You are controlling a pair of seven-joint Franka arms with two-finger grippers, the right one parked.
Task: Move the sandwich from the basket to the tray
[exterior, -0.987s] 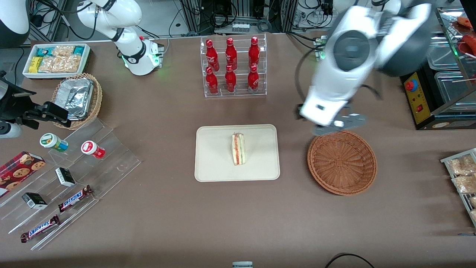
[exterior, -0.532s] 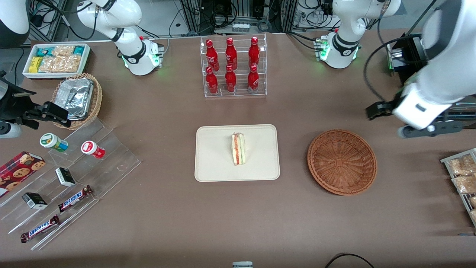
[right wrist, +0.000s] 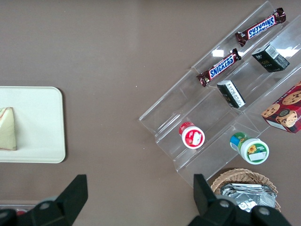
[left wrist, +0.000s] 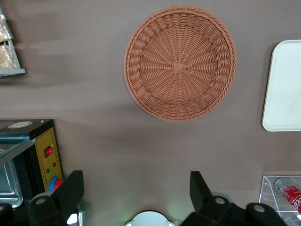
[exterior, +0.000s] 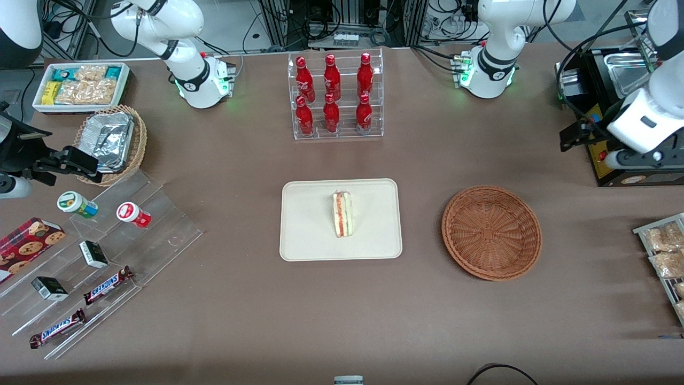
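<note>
Gripper [left wrist: 136,193] is raised toward the working arm's end of the table, well apart from the basket [exterior: 491,232]; its fingers [left wrist: 200,190] are spread wide with nothing between them. Basket holds nothing; bare weave shows across its floor. Sandwich [exterior: 342,214] lies on the tray [exterior: 312,235], near the middle, cut edge with red and green layers facing up. Tray and basket sit beside each other, not touching. Bottle rack [exterior: 335,95] holds six red bottles, farther from the front camera than the tray. Tan basket [exterior: 138,140] contains foil containers. White bin [exterior: 81,85] holds snack packets.
</note>
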